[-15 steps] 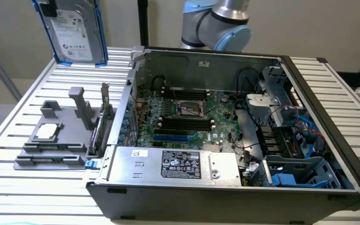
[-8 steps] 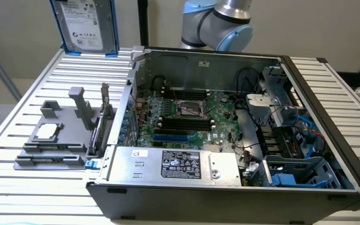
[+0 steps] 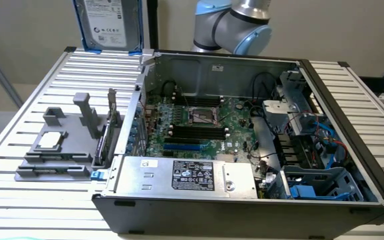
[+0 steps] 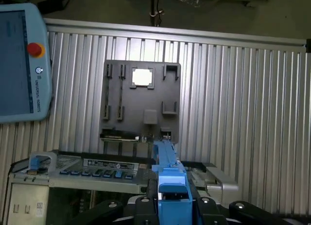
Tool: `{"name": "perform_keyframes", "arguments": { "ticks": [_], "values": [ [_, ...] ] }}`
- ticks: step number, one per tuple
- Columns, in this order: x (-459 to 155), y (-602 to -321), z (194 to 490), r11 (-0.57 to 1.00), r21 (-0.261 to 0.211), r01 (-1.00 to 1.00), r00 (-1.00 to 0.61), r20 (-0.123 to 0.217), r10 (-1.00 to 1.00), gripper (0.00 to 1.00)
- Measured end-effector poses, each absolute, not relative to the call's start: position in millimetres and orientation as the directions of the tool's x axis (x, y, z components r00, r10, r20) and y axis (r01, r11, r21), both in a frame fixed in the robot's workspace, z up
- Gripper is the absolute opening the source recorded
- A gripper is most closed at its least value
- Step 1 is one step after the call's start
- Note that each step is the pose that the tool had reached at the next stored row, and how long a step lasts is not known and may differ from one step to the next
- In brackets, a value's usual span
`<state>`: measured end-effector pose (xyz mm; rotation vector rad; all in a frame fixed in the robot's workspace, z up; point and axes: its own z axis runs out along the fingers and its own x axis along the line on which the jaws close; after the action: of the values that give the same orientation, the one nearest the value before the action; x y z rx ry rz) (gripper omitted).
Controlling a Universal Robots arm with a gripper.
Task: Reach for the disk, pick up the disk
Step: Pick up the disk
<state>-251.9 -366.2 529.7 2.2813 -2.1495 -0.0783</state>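
Because the disk (image 3: 107,22) hangs upright in the air over the far corner of the bench (image 3: 18,110), at the exterior view's left and well above the slatted top, a slip from here would likely mean a drop onto bare metal or onto the rim of the open computer case (image 3: 232,70) just beside it. A hard drive would probably not take such a knock well. Its white label faces the camera and its blue frame shows along both side edges, while its upper part runs out of the picture, so the grip cannot be judged from this side. The arm (image 3: 235,22) stands behind the case, and a swing that way could, I judge, catch the disk's lower corner on the case wall. Nearer the camera sits the gray fixture (image 3: 52,150) with a small square chip (image 3: 50,140) in it, well apart from the disk. In the wrist view the hand (image 4: 172,203) is closed to a middling width on the disk (image 4: 165,157), its black fingers (image 4: 146,208) set against either side of the blue frame, with the disk's edge running straight out from between them. The hold seems to be on the plastic frame rather than the metal body, so the weak point, as I judge it, is the frame flexing or unclipping, or the disk pivoting between the pads if the arm moves sharply. Beyond the disk's far end lie the fixture and the bench, both well clear of it.
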Motion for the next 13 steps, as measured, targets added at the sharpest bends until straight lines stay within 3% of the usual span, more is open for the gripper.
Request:
{"name": "perform_keyframes", "arguments": {
  "ticks": [13],
  "values": [
    [-196.0, -382.9, 529.1, -0.060, 0.024, -0.998, 0.059, -0.042, -0.997, 0.33]
  ]
}}
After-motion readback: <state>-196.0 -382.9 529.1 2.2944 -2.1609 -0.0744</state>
